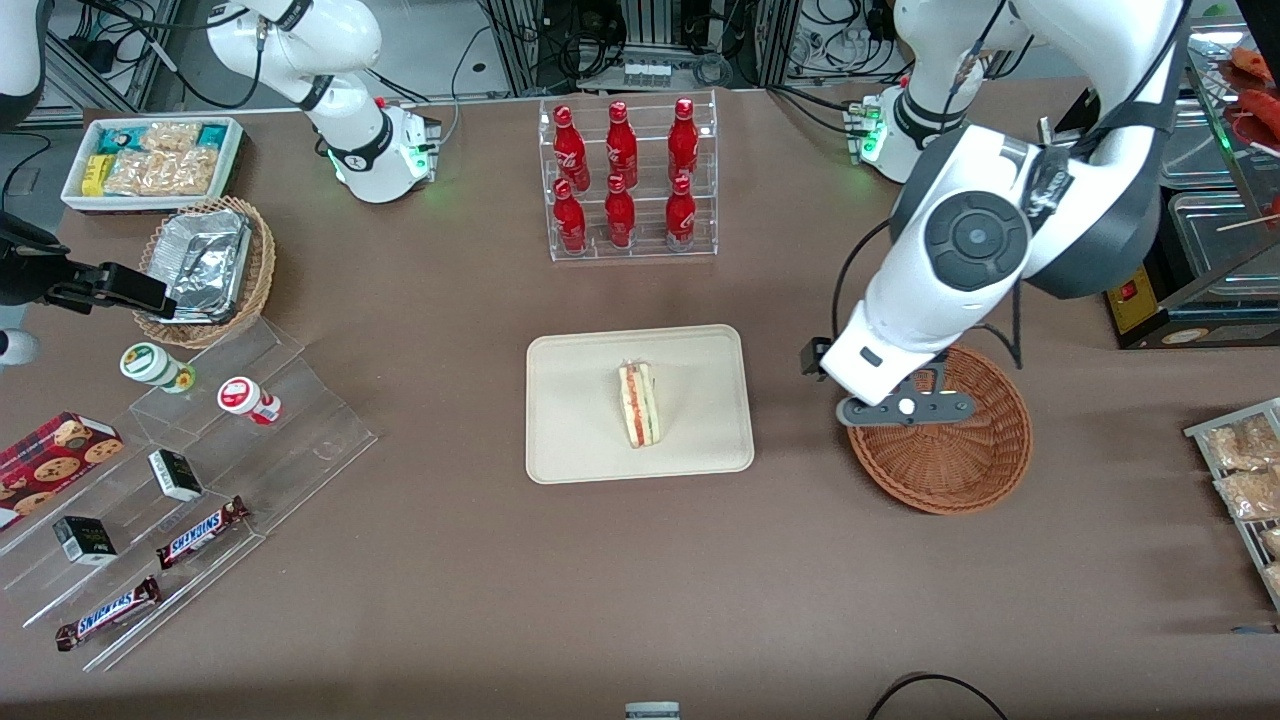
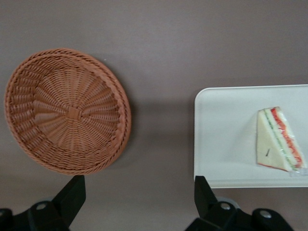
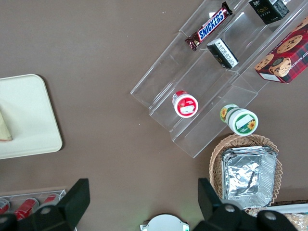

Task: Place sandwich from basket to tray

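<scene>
The sandwich (image 1: pixel 639 404), a white wedge with red and green filling, lies on the cream tray (image 1: pixel 580 430) at the table's middle. The reddish-brown wicker basket (image 1: pixel 950 455) stands beside the tray toward the working arm's end and is empty. My left gripper (image 1: pixel 905 408) hangs open and empty, raised above the basket's rim nearest the tray. In the left wrist view the gripper (image 2: pixel 139 197) is over bare table between the basket (image 2: pixel 67 110) and the tray (image 2: pixel 221 134), where the sandwich (image 2: pixel 276 142) rests. The tray's corner (image 3: pixel 24 120) shows in the right wrist view.
A clear rack of red bottles (image 1: pixel 628 180) stands farther from the camera than the tray. Toward the parked arm's end are an acrylic stepped stand with snacks (image 1: pixel 200 480), a tan wicker basket with foil trays (image 1: pixel 205 270) and a white bin of packets (image 1: pixel 150 160).
</scene>
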### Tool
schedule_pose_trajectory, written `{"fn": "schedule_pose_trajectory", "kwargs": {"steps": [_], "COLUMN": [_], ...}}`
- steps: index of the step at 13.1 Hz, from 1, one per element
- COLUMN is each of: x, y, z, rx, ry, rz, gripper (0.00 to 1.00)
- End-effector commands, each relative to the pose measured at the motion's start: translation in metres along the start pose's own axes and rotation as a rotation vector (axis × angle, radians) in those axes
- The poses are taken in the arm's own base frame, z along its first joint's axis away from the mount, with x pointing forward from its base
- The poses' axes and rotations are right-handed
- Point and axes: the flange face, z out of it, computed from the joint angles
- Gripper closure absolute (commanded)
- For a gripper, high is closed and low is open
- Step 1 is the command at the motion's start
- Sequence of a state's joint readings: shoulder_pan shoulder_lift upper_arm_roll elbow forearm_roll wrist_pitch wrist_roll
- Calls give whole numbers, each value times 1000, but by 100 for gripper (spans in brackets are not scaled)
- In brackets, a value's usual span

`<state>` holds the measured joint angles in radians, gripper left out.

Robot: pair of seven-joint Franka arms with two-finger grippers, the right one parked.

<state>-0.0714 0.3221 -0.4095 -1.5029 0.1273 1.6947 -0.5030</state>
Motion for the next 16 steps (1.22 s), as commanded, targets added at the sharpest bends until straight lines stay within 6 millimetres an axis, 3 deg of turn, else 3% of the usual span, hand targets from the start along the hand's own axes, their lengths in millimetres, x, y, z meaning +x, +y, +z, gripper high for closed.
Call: {"fn": "schedule_pose_trajectory", "kwargs": {"steps": [1,4,10,16], "x": [-24,-45,-75,-93], "y": [-35,-99,-196,-234], "z": [-4,-20,-64,-98], "rx": [7,-21,-29,-25], "ry": [-22,-62,-135,-119], "rz": [58,90,159,101], "gripper": [0,0,0,0]}}
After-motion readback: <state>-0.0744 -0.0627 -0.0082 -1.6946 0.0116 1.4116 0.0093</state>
